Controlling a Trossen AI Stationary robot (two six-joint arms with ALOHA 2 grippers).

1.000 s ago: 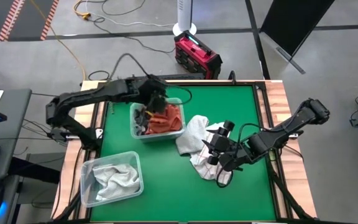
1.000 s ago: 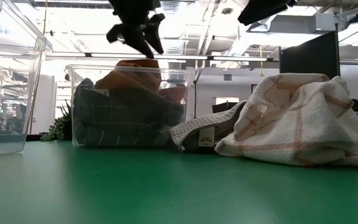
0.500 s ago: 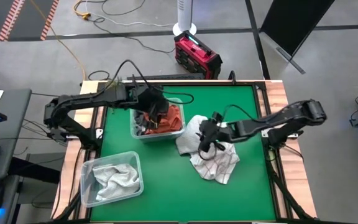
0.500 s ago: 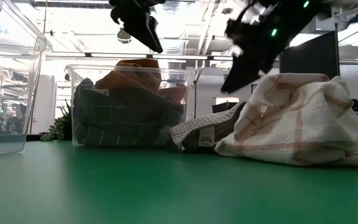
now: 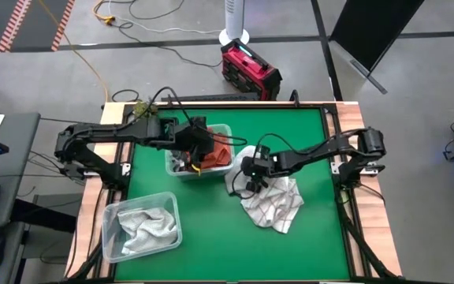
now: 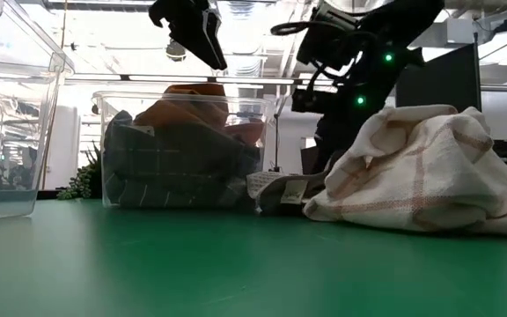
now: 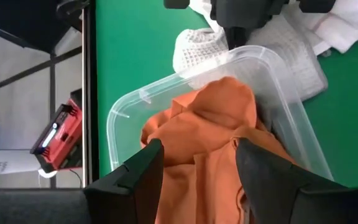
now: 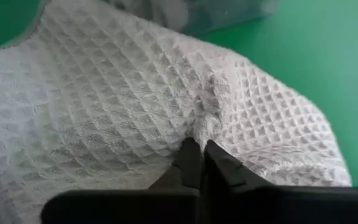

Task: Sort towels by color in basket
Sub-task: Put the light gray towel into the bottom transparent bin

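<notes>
Towels lie in three places: a heap on the green mat (image 5: 306, 252) right of centre, a clear bin (image 5: 199, 150) toward the back, and a second clear bin (image 5: 141, 226) at the front left. The heap holds a red-grid towel (image 5: 274, 205) and a light grey waffle towel (image 8: 135, 99), the waffle one just beside the back bin's wall.

The right gripper (image 8: 197, 163) is clenched on a fold of the waffle towel; in its wrist view the two fingers meet with cloth pinched between them. From above, that arm's head covers part of the waffle towel, but a broad piece of it shows. At table height the red-grid towel fills the right side and hides the mat behind it.

The left gripper (image 7: 197, 165) hovers over the back bin with its fingers spread, holding nothing, just above an orange towel (image 7: 210, 124). A dark plaid towel (image 6: 179, 167) packs the lower bin; how many cloths lie beneath cannot be told. The front-left bin holds a pale grey towel (image 5: 144, 225), and its edge is cut off in the low view.

A red case (image 5: 249, 69) and cables sit on the floor behind the table.
</notes>
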